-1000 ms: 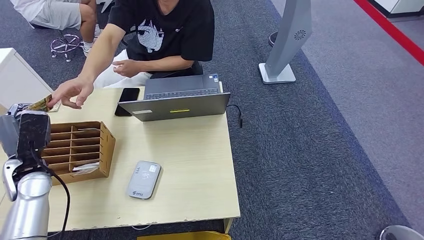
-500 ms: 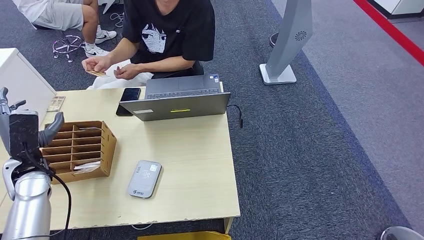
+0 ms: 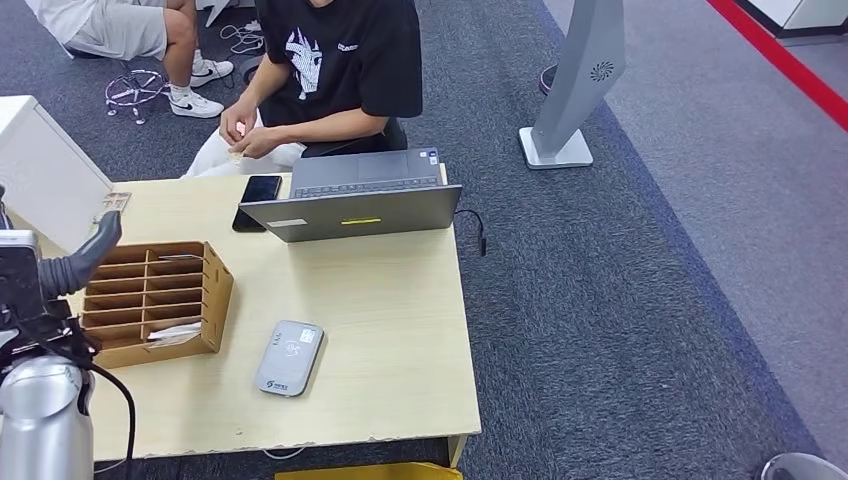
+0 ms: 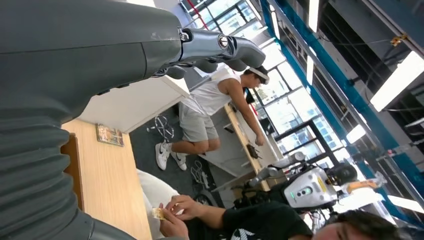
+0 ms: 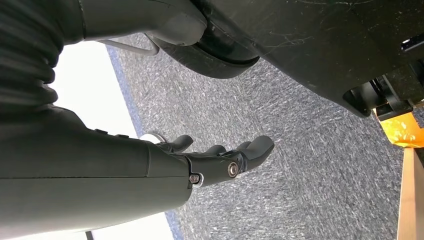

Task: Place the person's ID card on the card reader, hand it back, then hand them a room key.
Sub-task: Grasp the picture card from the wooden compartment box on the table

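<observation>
The person holds a small patterned card in both hands near their lap, behind the table; the left wrist view shows this card too. My left hand hovers at the table's left edge beside the wooden card organizer, fingers apart and empty. The grey card reader lies bare on the table's front part. A white card sits in the organizer's front slot. My right hand hangs over the carpet, fingers extended, holding nothing.
A grey laptop and a black phone lie at the table's far edge in front of the person. Another patterned card lies at the far left corner, beside a white cabinet. A second person sits behind.
The person took the patterned card from my left hand and drew it back to their lap. My left hand, now empty, has pulled back toward the left edge.
</observation>
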You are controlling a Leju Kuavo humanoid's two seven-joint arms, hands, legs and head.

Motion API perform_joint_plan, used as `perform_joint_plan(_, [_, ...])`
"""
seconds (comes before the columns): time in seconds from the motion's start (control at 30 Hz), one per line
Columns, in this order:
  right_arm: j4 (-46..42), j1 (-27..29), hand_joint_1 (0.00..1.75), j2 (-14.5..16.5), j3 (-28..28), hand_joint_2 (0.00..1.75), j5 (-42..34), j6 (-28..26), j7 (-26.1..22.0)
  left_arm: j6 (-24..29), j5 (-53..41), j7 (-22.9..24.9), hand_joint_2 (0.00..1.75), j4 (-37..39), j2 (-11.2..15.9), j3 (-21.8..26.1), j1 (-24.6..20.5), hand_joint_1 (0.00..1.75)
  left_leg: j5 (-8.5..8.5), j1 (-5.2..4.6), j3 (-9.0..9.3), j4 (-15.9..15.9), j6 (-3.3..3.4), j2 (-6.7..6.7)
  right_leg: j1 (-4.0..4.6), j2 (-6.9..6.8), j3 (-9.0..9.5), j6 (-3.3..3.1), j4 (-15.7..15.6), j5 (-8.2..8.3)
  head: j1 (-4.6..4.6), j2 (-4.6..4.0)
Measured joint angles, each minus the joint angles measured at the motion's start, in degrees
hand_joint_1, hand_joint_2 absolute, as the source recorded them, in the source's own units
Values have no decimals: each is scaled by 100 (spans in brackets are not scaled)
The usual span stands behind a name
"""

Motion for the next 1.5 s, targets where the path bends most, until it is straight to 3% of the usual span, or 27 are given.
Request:
perform_joint_plan(0.23, [17,91,0,0,-3,175,-104,-480,17,-638,-432,88,175,-814,391,-491,463,0,0,1,-1,-1,-1,2,0,1,0,-2,1,-1,0,-1])
perform_joint_plan(0.47, [21,135,0,0,-37,175,-204,-617,27,-1237,-645,224,175,-1559,922,-852,1110,0,-2,1,-1,-2,-2,0,0,0,0,-1,1,-7,2,0])
perform_joint_plan(0.63, [38,167,0,0,-103,175,-275,-701,32,-1774,-820,455,175,-1750,1466,-955,1708,0,-9,1,4,-3,-7,11,0,11,0,-3,1,-10,-1,-1])
perform_joint_plan(0.8, [88,184,0,0,-179,175,-342,-873,29,-1886,-835,582,175,-1790,1831,-968,2250,0,-8,2,2,-3,-6,2,1,3,1,-6,1,-13,0,-1])
perform_joint_plan(1.0, [156,182,0,1,-235,175,-431,-888,15,-1860,-1248,1356,175,-1800,2196,-966,2848,0,-9,2,2,-4,-6,2,1,1,2,-3,1,-18,0,-1])
perform_joint_plan(1.2, [193,175,0,30,-316,175,-473,-888,26,-1625,-1618,1984,175,-1744,2327,-949,3122,0,-9,2,0,-4,-6,-10,1,-11,5,1,1,-22,0,-1])
perform_joint_plan(1.37, [196,173,0,52,-340,175,-549,-888,92,-1167,-2140,2435,175,-1529,2203,-793,3104,0,-9,2,1,-4,-6,-11,0,-12,6,1,1,-22,1,0])
perform_joint_plan(1.5, [187,175,0,59,-344,175,-555,-888,122,-1049,-2301,2489,175,-1347,2074,-682,3069,0,-9,2,1,-4,-6,-13,0,-13,6,1,1,-22,0,-1])
